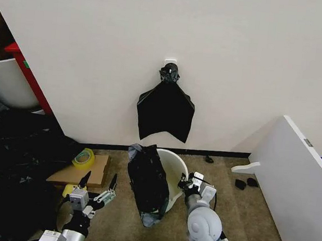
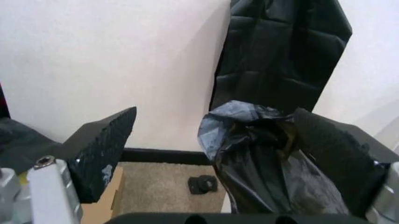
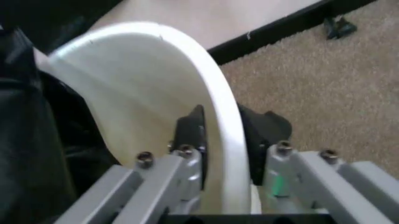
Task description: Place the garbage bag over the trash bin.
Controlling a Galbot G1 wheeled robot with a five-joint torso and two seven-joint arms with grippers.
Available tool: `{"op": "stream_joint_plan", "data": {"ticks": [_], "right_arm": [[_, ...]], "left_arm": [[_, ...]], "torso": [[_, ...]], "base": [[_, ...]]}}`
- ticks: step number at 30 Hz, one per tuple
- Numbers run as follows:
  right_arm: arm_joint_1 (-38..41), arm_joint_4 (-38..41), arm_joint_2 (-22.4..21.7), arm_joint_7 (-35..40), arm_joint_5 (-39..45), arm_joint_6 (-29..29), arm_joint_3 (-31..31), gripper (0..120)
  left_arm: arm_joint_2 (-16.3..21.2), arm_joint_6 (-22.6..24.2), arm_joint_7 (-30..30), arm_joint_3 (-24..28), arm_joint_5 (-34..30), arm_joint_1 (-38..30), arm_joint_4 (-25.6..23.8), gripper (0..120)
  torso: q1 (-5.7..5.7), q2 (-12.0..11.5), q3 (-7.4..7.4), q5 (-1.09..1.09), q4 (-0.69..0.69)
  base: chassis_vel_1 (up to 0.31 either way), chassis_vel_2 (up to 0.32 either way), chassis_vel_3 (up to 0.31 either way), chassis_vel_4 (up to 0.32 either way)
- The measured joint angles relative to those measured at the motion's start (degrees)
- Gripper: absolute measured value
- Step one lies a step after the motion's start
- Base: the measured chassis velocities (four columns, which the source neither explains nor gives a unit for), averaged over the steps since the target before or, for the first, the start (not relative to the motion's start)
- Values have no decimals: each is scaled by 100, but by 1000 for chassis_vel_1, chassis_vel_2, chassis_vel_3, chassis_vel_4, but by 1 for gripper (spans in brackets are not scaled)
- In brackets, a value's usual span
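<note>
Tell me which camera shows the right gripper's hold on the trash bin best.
The right wrist view: the right gripper straddles the trash bin rim, one finger inside, one outside. The head view shows it small at the rim; the left wrist view shows the garbage bag instead.

The head view looks forward and down at wall and carpet from above; the left wrist view faces the wall, close to the garbage bag; the right wrist view sits tight against the trash bin rim; all share bag and bin.
</note>
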Motion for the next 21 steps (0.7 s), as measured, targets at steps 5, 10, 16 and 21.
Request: {"op": "stream_joint_plan", "data": {"ticks": [5,10,16,21], "right_arm": [[-219,282,-80,-151,-36,32,185,34],[-379,475,-163,-254,-277,97,348,52],[-778,1396,-443,-266,-377,-97,638,75],[-973,2070,-841,-1132,-1061,-99,571,92]], "left_arm": [[-9,23,-15,41,36,-19,0,99],[10,65,-18,66,63,-29,-62,99],[37,114,-27,145,70,5,-149,99],[73,189,-43,354,134,-36,-118,99]], "torso": [[0,0,0,0,-1],[0,0,0,1,-1],[0,0,0,0,-2],[0,0,0,-2,-2]], "base": [[0,0,0,0],[0,0,0,0],[0,0,0,0],[0,0,0,0]]}}
